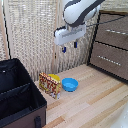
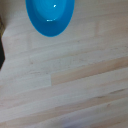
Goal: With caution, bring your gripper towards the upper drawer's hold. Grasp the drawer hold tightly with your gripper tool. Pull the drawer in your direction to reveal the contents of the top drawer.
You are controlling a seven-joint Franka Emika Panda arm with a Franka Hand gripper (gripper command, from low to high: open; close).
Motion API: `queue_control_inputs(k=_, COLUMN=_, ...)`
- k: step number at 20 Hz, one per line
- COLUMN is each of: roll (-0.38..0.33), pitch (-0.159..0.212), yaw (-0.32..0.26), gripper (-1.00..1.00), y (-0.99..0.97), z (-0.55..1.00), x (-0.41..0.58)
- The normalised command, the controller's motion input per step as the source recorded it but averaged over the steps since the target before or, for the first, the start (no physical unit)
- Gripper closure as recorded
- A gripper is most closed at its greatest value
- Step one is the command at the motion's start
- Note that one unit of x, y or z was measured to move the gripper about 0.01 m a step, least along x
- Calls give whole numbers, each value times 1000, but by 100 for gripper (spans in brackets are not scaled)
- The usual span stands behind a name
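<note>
Tool (image 1: 69, 47) parted (holding nothing), midair.

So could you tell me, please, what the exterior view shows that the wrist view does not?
Only the exterior view shows the gripper, fingers apart, hanging in the air above the floor; the dresser at that view's right with the top drawer shut and its drawer hold untouched; a lower drawer; the black case; and a yellow box beside the bowl. Only the wrist view shows the floor's grain close up; nothing else is unique to it. Both share the blue bowl and the pale wood floor.
</note>
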Motion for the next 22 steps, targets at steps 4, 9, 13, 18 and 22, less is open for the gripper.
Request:
queue_control_inputs(k=4, roll=-282, pitch=20, yaw=150, gripper=-100, y=-193, z=71, x=-14)
queue_control_inputs(k=9, roll=-321, pitch=4, yaw=172, gripper=-100, y=-151, z=0, x=-46)
queue_control_inputs(k=13, roll=-346, pitch=17, yaw=174, gripper=-100, y=-43, z=0, x=0)
queue_control_inputs(k=18, roll=-345, pitch=5, yaw=161, gripper=-100, y=0, z=35, x=29)
queue_control_inputs(k=22, roll=-341, pitch=17, yaw=137, gripper=-100, y=0, z=114, x=137)
